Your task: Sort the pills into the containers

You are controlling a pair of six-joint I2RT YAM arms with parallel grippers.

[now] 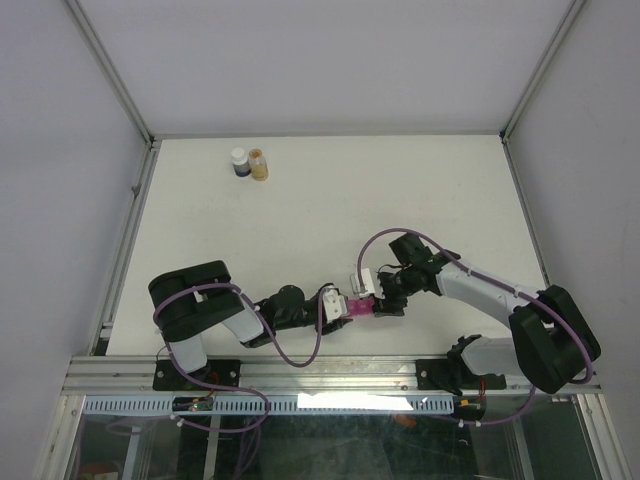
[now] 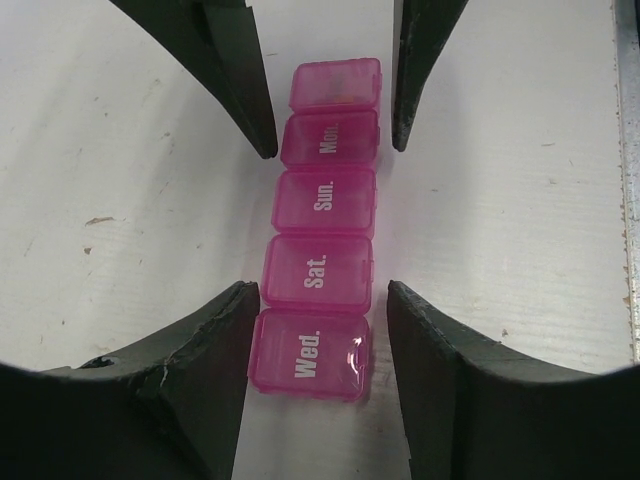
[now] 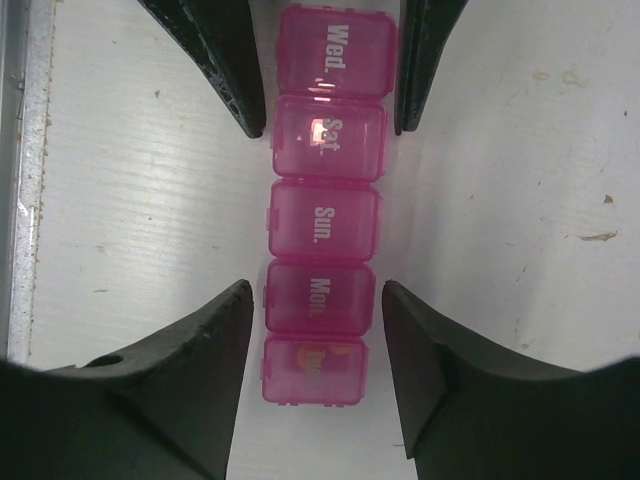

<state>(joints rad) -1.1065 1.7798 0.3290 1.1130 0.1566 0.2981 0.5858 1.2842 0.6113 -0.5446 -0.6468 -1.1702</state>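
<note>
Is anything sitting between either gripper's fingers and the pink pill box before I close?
Nothing visible. The left gripper and right gripper straddle opposite ends of the pill box; only slivers of bare table separate them.

Read in white print on the lids of the pink pill-box strip (image 2: 322,215), one word per compartment, in order along the row: "Wed.", "Sat.", "Sun.", "Mon.". Made out white lettering on the fifth lid (image 3: 314,370) too, but blurred over orange contents and not legible. Found the dark bottle (image 1: 239,165) and the amber vial (image 1: 259,166) too small for reading.
</note>
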